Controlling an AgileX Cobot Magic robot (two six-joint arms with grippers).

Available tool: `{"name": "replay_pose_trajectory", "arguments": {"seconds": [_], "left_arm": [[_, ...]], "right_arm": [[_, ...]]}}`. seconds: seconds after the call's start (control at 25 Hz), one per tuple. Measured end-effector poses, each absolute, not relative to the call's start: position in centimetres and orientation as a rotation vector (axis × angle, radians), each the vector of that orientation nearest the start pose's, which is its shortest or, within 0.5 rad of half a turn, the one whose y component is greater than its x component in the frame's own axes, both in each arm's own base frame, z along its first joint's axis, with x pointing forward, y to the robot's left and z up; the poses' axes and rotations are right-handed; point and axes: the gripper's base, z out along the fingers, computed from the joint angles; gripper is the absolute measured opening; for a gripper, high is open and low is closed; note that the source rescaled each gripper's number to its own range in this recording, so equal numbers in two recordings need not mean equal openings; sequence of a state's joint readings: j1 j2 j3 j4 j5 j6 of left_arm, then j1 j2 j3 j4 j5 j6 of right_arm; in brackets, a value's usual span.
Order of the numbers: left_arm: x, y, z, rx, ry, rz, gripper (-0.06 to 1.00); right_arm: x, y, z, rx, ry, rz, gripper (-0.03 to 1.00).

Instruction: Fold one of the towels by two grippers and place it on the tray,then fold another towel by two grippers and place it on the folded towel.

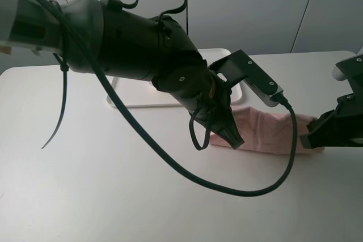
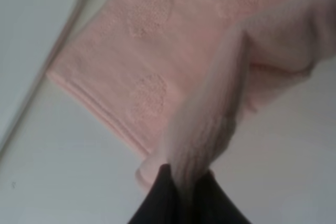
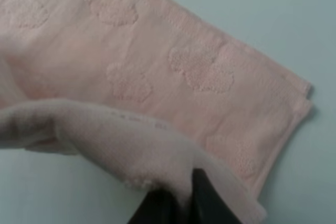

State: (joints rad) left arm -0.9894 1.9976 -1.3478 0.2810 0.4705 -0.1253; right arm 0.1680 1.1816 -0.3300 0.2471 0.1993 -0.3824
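The left half and the front of the table [image 1: 85, 196] are bare — wide open room. The tray [image 1: 136, 99] sits at the rear centre, partly hidden behind the left arm. Just off its near right corner the left gripper [image 2: 181, 187] is clamped on the towel [image 1: 266, 131], pinching a raised edge at the left end. The pink towel lies flat on the table right of the tray, its left end near the rim with a strip of table between. A lifted fold arches over the flat part. At the right end the right gripper [image 3: 176, 198] is closed on that same raised edge — close to the view's right side.
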Motion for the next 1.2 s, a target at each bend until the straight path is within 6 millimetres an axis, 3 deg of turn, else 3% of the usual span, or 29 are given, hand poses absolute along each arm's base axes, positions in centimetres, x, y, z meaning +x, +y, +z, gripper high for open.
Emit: {"name": "replay_pose_trajectory", "arguments": {"seconds": [0.4, 0.52, 0.56, 0.64, 0.84, 0.96, 1.2], "left_arm": [[25.0, -34.8, 15.4, 1.245, 2.243, -0.101, 0.01], [25.4, -34.8, 15.1, 1.226, 2.222, -0.062, 0.1], [25.5, -34.8, 15.0, 1.22, 2.222, -0.055, 0.16], [25.6, -34.7, 14.8, 1.214, 2.221, -0.032, 0.33], [26.0, -34.6, 14.8, 1.158, 2.214, -0.001, 0.92], [26.3, -34.5, 14.9, 1.128, 2.2, 0.026, 0.98], [27.0, -33.8, 14.9, 0.936, 2.323, -0.048, 0.99]], "right_arm": [[19.2, 3.3, 15.1, -0.276, 2.473, 0.054, 0.0], [19.4, 3.3, 14.9, -0.269, 2.464, 0.048, 0.03], [19.6, 3.3, 14.9, -0.263, 2.454, 0.045, 0.06], [19.8, 3.2, 15.0, -0.257, 2.428, 0.036, 0.23], [20.3, 3.2, 15.4, -0.241, 2.363, 0.02, 0.91], [20.3, 3.1, 15.4, -0.209, 2.369, 0.03, 0.99], [20.5, 1.6, 15.5, 0.045, 2.496, 0.097, 0.99]]}}
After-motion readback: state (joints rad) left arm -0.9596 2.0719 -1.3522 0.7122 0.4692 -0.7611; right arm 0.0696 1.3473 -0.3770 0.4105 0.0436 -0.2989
